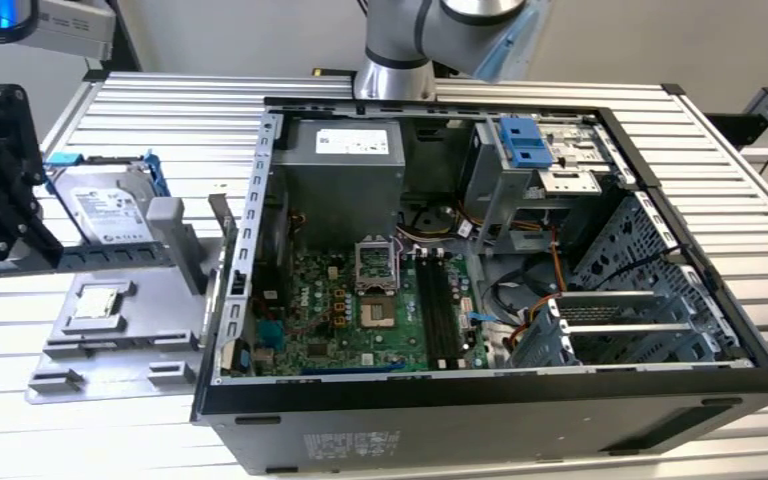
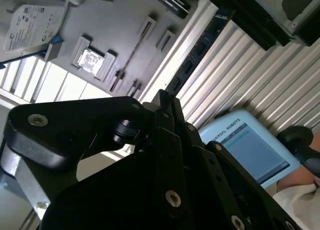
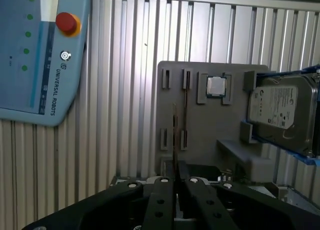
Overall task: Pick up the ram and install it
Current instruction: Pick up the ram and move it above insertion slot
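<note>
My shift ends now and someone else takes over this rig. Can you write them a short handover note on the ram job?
Tool: shut on the ram, holding it near its middle. The stick juts out past the fingertips in both wrist views.
Ram: in the air above the grey tray, outside the case.
Done: the ram is picked up.
Left: it is not installed yet. The black sockets on the board look empty.
</note>
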Robot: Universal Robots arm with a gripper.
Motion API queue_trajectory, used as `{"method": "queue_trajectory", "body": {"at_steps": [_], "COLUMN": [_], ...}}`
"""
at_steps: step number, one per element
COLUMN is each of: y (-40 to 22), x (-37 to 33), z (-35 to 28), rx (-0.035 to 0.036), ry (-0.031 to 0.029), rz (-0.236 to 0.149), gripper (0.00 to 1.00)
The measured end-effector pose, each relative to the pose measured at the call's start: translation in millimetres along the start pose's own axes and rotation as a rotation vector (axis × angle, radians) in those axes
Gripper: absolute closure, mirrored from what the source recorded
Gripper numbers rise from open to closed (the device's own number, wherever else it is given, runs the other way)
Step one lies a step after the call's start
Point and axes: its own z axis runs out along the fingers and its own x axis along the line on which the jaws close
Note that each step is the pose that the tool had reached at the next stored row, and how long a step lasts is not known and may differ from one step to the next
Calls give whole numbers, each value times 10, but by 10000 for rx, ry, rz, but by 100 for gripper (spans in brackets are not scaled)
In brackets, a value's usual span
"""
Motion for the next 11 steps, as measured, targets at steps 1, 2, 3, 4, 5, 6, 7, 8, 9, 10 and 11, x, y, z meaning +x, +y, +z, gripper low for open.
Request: {"method": "queue_trajectory", "body": {"at_steps": [1,2,3,4,5,6,7,8,9,10,11], "y": [-48,-90,-135,-183,-226,-275,-320,-364,-408,-453,-500], "x": [2,4,6,8,10,12,14,16,19,20,22], "z": [1,1,2,3,3,4,5,5,5,6,7], "rx": [0,-1,-2,-1,-2,-2,-2,-3,-3,-4,-4], "ry": [-1,0,1,0,0,0,0,0,0,0,0], "rz": [-1,-1,-1,-1,0,0,-1,-1,-1,0,0], "gripper": [100,100,100,100,100,100,100,100,100,100,100]}}
